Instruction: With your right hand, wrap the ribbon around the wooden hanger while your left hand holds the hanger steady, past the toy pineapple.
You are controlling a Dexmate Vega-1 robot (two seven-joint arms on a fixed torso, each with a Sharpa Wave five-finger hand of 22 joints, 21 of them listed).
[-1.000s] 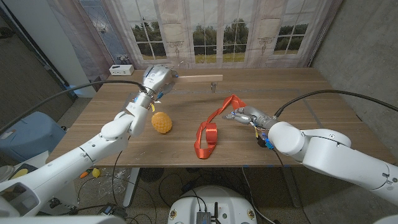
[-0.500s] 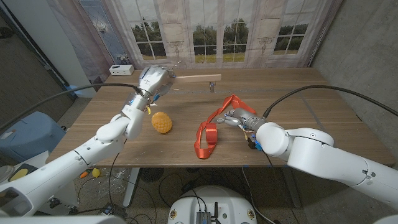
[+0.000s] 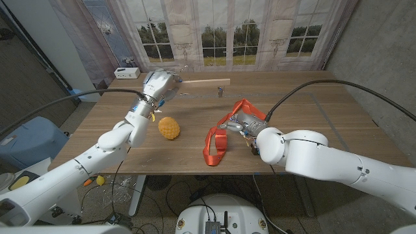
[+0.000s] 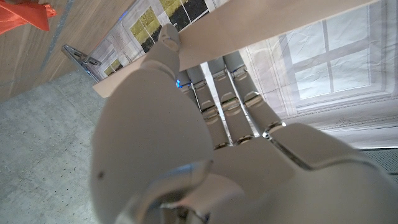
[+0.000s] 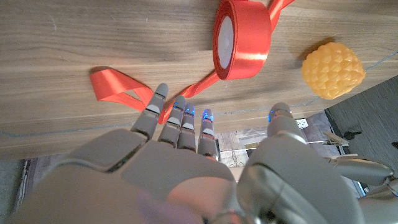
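The pale, flat-sided wooden hanger [image 3: 203, 82] with a metal clip is held off the wood-grain table [image 3: 305, 107] at the far edge, gripped by the left hand [image 3: 159, 83], fingers wrapped over its bar. The glossy orange satin ribbon [image 3: 218, 138] trails from its roll mid-table. The right hand [image 3: 239, 121] hovers over the ribbon's strand, fingers spread, holding nothing. The bumpy yellow toy pineapple [image 3: 169, 128] lies nearer the left arm.

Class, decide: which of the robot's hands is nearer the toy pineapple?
Left. The left hand holds the wooden hanger just behind the toy pineapple; the right hand sits further away, over the ribbon.
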